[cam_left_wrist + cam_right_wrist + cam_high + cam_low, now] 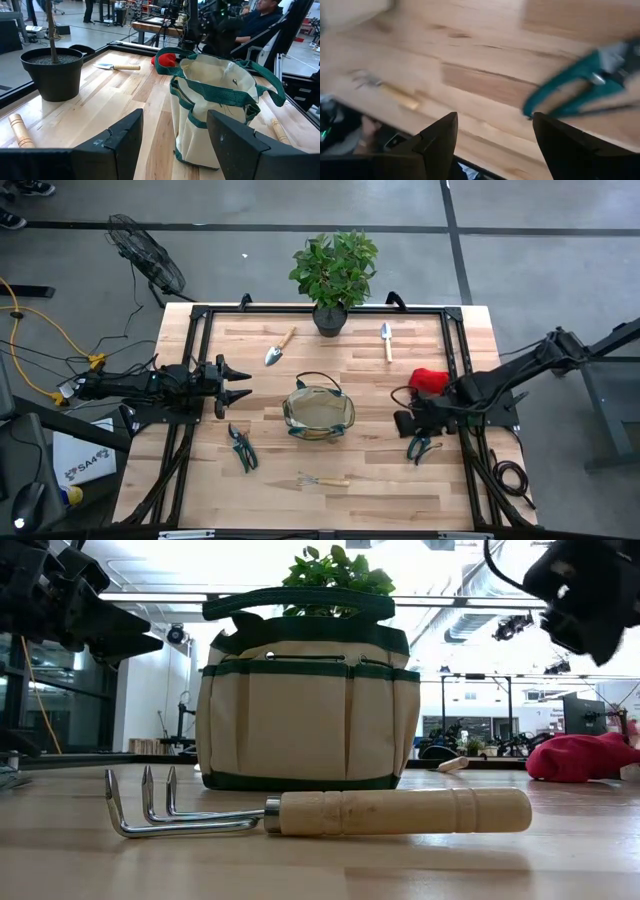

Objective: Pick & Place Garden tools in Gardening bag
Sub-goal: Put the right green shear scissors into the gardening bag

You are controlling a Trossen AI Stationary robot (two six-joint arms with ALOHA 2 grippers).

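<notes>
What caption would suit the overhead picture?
Two robot arms flank a tan gardening bag on a wooden table, with trowels, shears and a hand fork scattered around it.

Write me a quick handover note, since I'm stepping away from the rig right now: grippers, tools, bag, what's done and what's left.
Left gripper: open, empty, waiting left of the gardening bag.
Right gripper: open, empty, just above the right pruning shears.
Bag: mid-table, upright; no tool seen inside.
On the table: two trowels near the potted plant, red bundle, left shears, hand fork.
Done: nothing.
Left: all six tools.
</notes>
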